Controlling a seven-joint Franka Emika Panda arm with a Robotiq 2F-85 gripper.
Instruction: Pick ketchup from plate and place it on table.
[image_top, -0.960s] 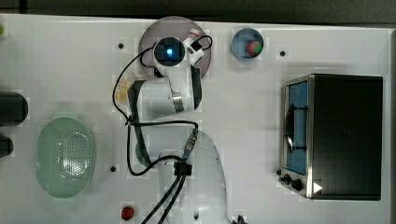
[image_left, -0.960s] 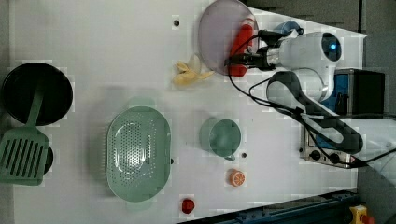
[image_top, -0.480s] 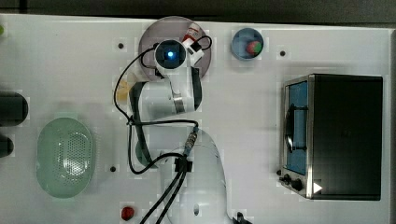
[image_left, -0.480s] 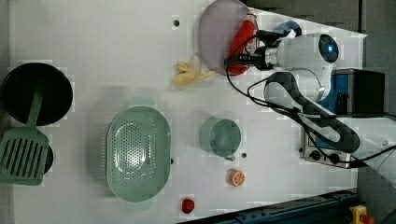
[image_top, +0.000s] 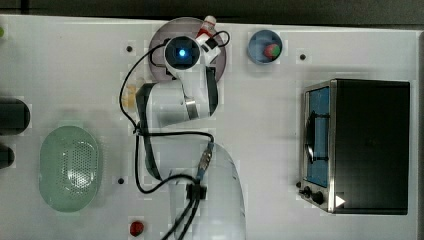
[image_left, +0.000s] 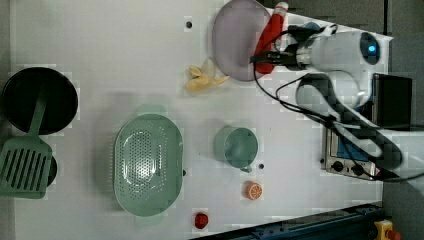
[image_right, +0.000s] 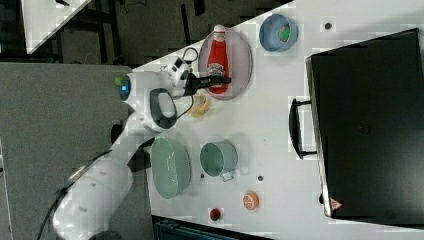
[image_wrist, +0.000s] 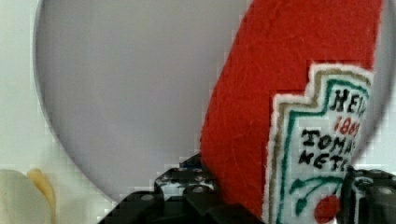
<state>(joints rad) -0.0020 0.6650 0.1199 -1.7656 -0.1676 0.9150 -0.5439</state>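
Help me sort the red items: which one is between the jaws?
The ketchup, the red bottle over the plate. The small round red item sits alone near the table edge.

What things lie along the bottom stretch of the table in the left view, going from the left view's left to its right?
Green spatula → green perforated basket → small red fruit → orange slice.
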